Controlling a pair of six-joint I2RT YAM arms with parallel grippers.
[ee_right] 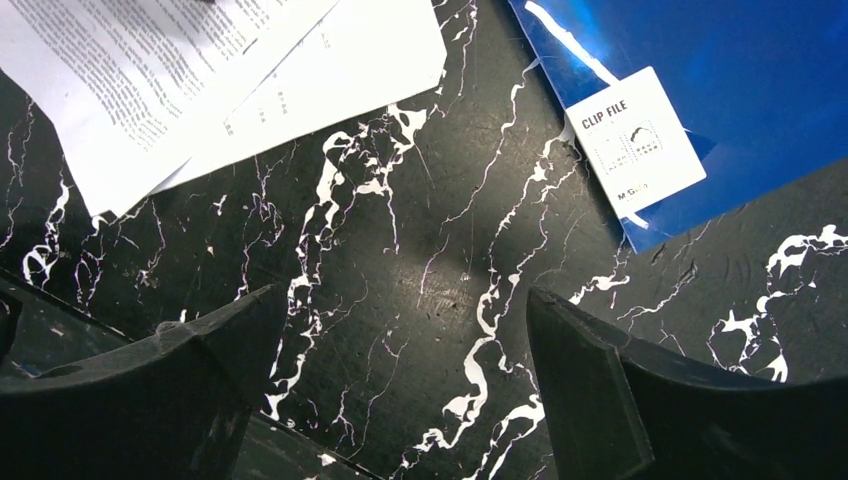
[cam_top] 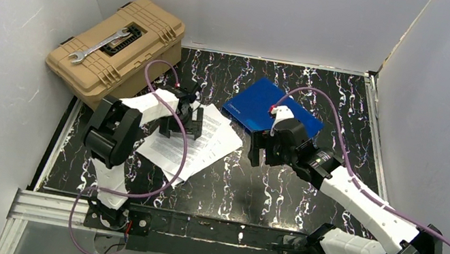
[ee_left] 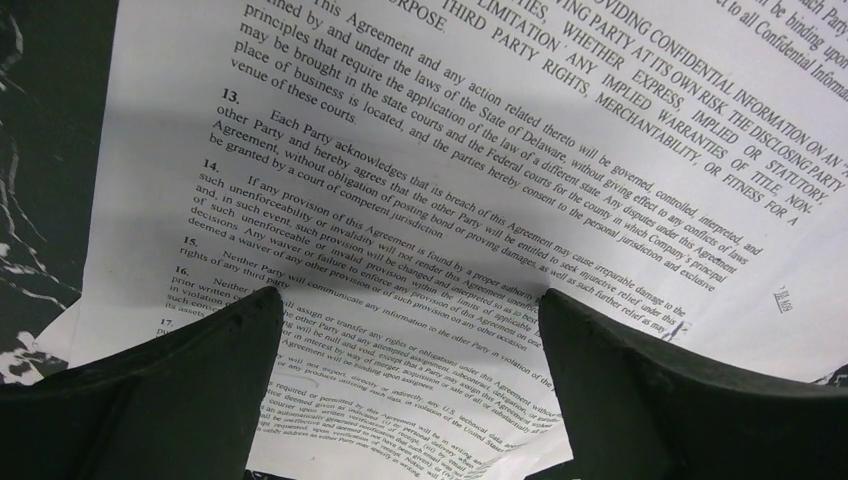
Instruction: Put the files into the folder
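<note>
The files [cam_top: 195,141] are a few white printed sheets fanned out on the black marble table, left of centre. They fill the left wrist view [ee_left: 450,180]; a corner shows in the right wrist view [ee_right: 200,80]. The blue folder [cam_top: 267,105] lies closed further back and right, with its white label [ee_right: 635,140] at the near corner. My left gripper [cam_top: 181,123] is open, low over the sheets, holding nothing [ee_left: 410,300]. My right gripper [cam_top: 261,152] is open and empty over bare table [ee_right: 405,300], between the files and the folder's near corner.
A tan toolbox [cam_top: 118,47] with a wrench [cam_top: 99,45] on its lid stands at the back left. White walls enclose the table on three sides. An aluminium rail [cam_top: 191,228] carries the arm bases at the near edge.
</note>
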